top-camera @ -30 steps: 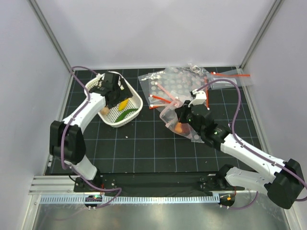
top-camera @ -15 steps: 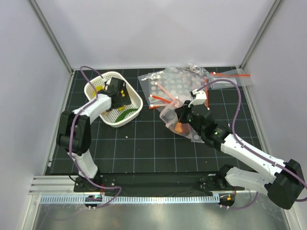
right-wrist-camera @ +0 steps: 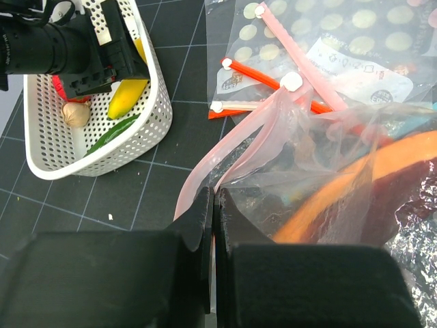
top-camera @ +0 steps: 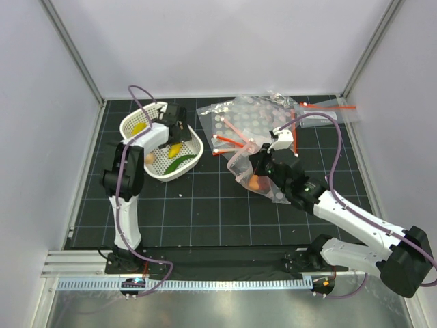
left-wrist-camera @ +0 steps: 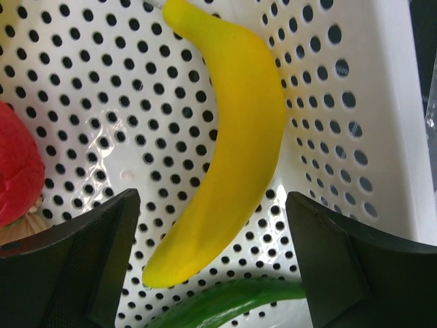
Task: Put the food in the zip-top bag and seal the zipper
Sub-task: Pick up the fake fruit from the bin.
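Note:
My left gripper (left-wrist-camera: pixel 212 273) hangs open inside the white basket (left-wrist-camera: pixel 382 137), its fingers on either side of the lower end of the yellow banana (left-wrist-camera: pixel 232 137), not touching it. A green piece (left-wrist-camera: pixel 225 307) lies just below the banana and a red piece (left-wrist-camera: pixel 17 171) shows at the left edge. In the top view the left gripper (top-camera: pixel 176 128) is over the banana (top-camera: pixel 175 148). My right gripper (right-wrist-camera: pixel 214 205) is shut on the pink zipper (right-wrist-camera: pixel 259 123) edge of the zip-top bag (right-wrist-camera: pixel 321 137), holding its mouth up. An orange hot dog (right-wrist-camera: pixel 355 184) lies inside the bag.
The basket (top-camera: pixel 157 176) also holds a yellow round piece (top-camera: pixel 139 128), a beige garlic bulb (top-camera: pixel 149 157) and the green piece (top-camera: pixel 179 162). Spare bags, one polka-dotted (top-camera: pixel 252 123) and others with red strips (top-camera: pixel 328 106), lie behind the held bag. White walls enclose the black gridded mat (top-camera: pixel 205 205).
The left arm has folded in toward the basket, and its gripper has shifted slightly right to sit over the banana. The right gripper and the bag have not moved.

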Robot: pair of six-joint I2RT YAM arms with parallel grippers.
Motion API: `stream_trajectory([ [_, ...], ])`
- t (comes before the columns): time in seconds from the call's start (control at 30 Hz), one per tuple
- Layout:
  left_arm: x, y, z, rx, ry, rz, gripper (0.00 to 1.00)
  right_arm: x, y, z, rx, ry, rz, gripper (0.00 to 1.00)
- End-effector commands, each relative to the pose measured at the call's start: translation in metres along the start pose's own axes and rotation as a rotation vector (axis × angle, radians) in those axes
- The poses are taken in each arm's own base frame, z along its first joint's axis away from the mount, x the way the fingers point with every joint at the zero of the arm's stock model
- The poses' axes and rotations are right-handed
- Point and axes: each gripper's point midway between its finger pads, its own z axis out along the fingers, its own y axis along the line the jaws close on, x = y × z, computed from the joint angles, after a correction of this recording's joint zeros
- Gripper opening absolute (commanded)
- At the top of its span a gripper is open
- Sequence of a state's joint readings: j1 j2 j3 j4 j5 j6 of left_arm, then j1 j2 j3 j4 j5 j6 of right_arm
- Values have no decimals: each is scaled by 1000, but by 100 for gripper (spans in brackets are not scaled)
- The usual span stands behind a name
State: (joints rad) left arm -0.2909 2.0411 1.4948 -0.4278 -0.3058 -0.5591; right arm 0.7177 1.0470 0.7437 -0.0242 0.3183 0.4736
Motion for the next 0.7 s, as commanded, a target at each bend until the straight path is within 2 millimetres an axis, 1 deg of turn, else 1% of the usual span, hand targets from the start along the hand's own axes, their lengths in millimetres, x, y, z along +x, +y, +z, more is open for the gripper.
stream_trajectory([
  [0.0, -22, -2, 5, 1, -35, -11, 88, -31, 13, -3, -35, -88, 25, 1],
  [0.03, -20, -3, 7, 5, -19, -13, 84, -32, 13, -3, -37, -88, 27, 1],
  [0.07, -18, -1, 9, 7, -7, -17, 71, -33, 13, -3, -37, -92, 26, 1],
  [0.17, -14, -3, 10, 30, 4, -25, 51, -33, 13, -4, -37, -92, 28, 1],
  [0.2, -11, -3, 9, 35, 9, -28, 40, -33, 13, -3, -35, -94, 28, 1],
  [0.27, -8, -5, 7, 54, 23, -33, 32, -33, 13, -4, -37, -92, 28, 1],
  [0.3, -8, -7, 5, 64, 25, -43, 23, -33, 13, -4, -36, -93, 28, 1],
  [0.33, -6, -6, 2, 68, 35, -49, 19, -33, 13, -4, -38, -94, 29, 1],
  [0.37, -2, -6, 0, 76, 45, -57, 12, -33, 13, -4, -35, -95, 29, 1],
  [0.4, -3, -8, -5, 87, 43, -74, 9, -33, 13, -4, -36, -94, 28, 1],
  [0.43, -12, -10, -17, 109, 16, -93, 6, -32, 12, -4, -35, -91, 26, 1],
  [0.47, -8, -7, -22, 117, 19, -98, 5, -33, 13, -3, -35, -92, 26, 1],
  [0.5, -9, -8, -30, 132, 10, -108, 2, -32, 12, -3, -33, -92, 26, 1],
  [0.53, -25, -11, -50, 169, -42, -141, 0, -32, 13, -3, -36, -90, 26, 1],
  [0.57, -17, -8, -55, 176, -38, -148, 0, -30, 13, -2, -35, -86, 24, 1],
  [0.6, -18, -10, -64, 206, -49, -159, 0, -31, 13, -2, -36, -87, 23, 1],
  [0.63, -26, -13, -76, 239, -83, -182, 0, -32, 14, -3, -40, -88, 24, 1],
  [0.67, -24, -12, -93, 270, -103, -190, 0, -32, 13, -2, -37, -90, 21, 1],
])
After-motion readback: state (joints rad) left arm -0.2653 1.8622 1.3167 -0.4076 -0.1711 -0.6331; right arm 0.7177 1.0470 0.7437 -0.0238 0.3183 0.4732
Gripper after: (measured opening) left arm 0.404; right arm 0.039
